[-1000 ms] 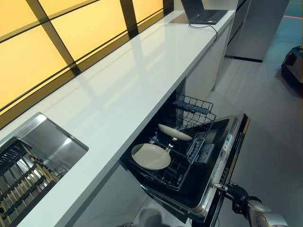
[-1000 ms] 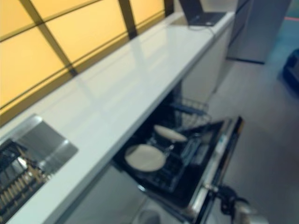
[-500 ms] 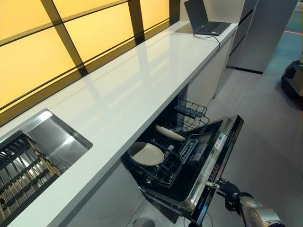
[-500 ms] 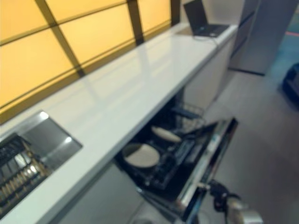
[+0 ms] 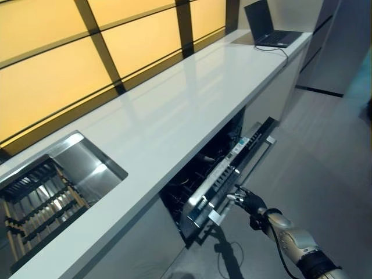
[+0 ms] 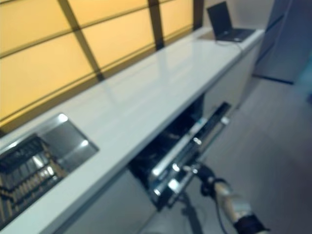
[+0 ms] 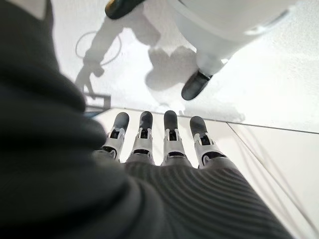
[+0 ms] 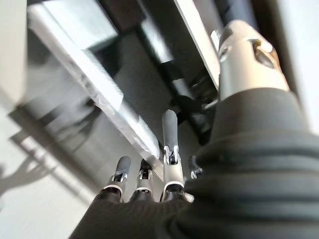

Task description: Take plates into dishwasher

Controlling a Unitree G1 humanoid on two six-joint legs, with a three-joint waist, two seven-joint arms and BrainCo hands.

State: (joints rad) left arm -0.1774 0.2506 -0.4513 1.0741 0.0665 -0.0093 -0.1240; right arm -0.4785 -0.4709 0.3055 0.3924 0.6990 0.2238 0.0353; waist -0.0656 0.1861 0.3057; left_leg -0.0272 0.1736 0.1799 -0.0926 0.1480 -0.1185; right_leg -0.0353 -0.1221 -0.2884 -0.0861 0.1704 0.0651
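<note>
The dishwasher door (image 5: pixel 225 174) stands tilted up, most of the way towards shut, under the white counter (image 5: pixel 186 99). Only a dark gap of the inside (image 5: pixel 195 174) shows; the plates and the rack are hidden. My right hand (image 5: pixel 250 203) is at the door's outer face near its lower corner. In the right wrist view its straight fingers (image 8: pixel 168 142) press against the door's bar handle (image 8: pixel 89 87), so it is open. My left hand (image 7: pixel 164 144) shows only in its wrist view, open, fingers pointing at the floor, holding nothing.
A steel sink (image 5: pixel 81 163) with a dish rack (image 5: pixel 35 195) in it is set into the counter at the left. A laptop (image 5: pixel 270 26) sits at the counter's far end. Grey floor (image 5: pixel 325 168) lies to the right of the dishwasher.
The dishwasher door has swung up from about half open to mostly shut, hiding the rack and the plates. My right hand rose with it. The camera has also shifted.
</note>
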